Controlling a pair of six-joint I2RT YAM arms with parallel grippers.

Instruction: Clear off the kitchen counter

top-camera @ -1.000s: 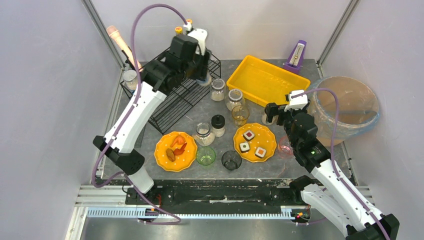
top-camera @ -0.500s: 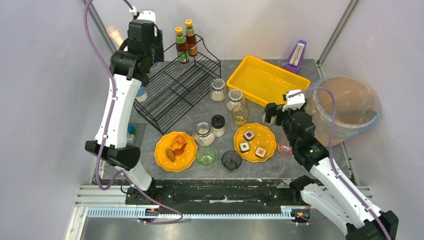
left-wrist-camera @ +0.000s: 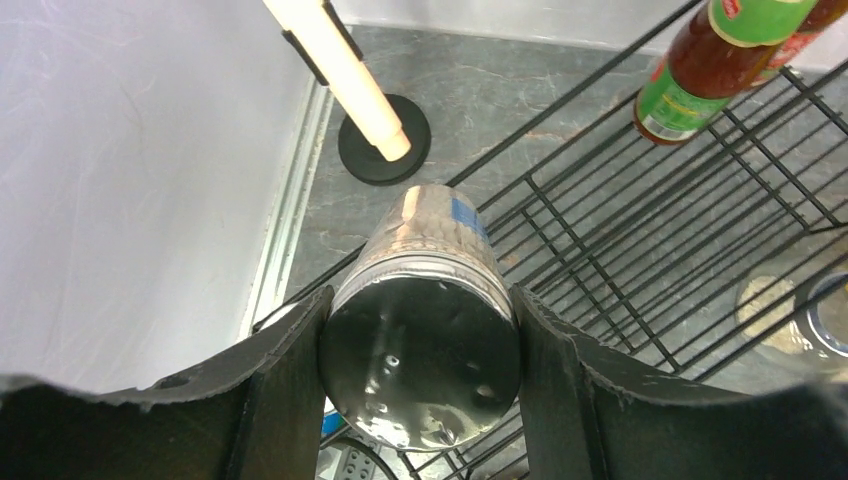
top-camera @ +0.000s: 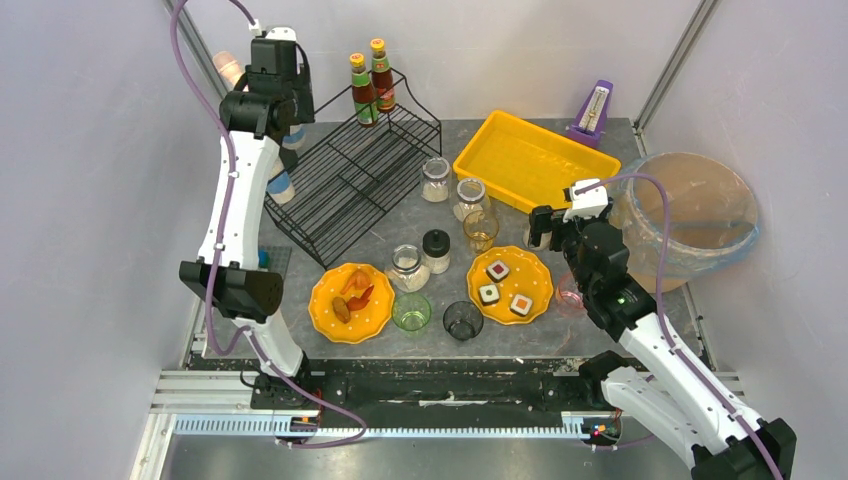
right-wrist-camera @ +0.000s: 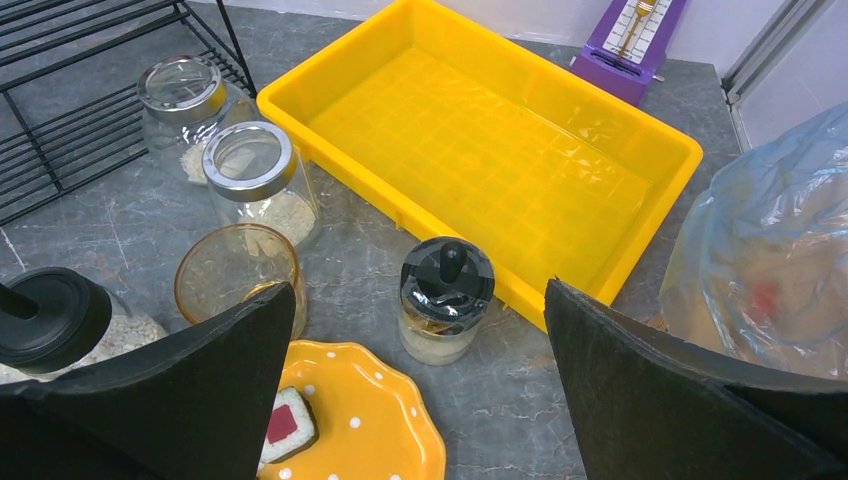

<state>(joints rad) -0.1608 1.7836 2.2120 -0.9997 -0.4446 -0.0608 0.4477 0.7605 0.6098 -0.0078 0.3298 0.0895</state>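
The counter (top-camera: 395, 225) is the biggest thing here, a dark grey stone-look top that fills the middle of the top view. It looks hard, heavy and fixed in place, so I think nobody picks it up. You clear it by lifting off the things that sit on it. The black wire rack (top-camera: 350, 185) stands on its upper left part and the yellow tray (top-camera: 525, 160) on its upper right. Lower down are two orange plates (top-camera: 325, 285) and many small glass jars and cups (top-camera: 435, 180). Glass is likely smooth, slippery and easy to break, so each jar is best held gently around its round side. The left end effector (left-wrist-camera: 420, 340) is at the upper left of the top view, near the rack's left edge. Its two fingers are pinching a clear jar (left-wrist-camera: 425, 250) with a blue label, one finger touching each side. The right end effector (right-wrist-camera: 420, 288) is at the right middle of the top view. Its fingers are spread wide apart and hold nothing. A little jar (right-wrist-camera: 440, 330) with a black lid stands on the counter ahead, between them.
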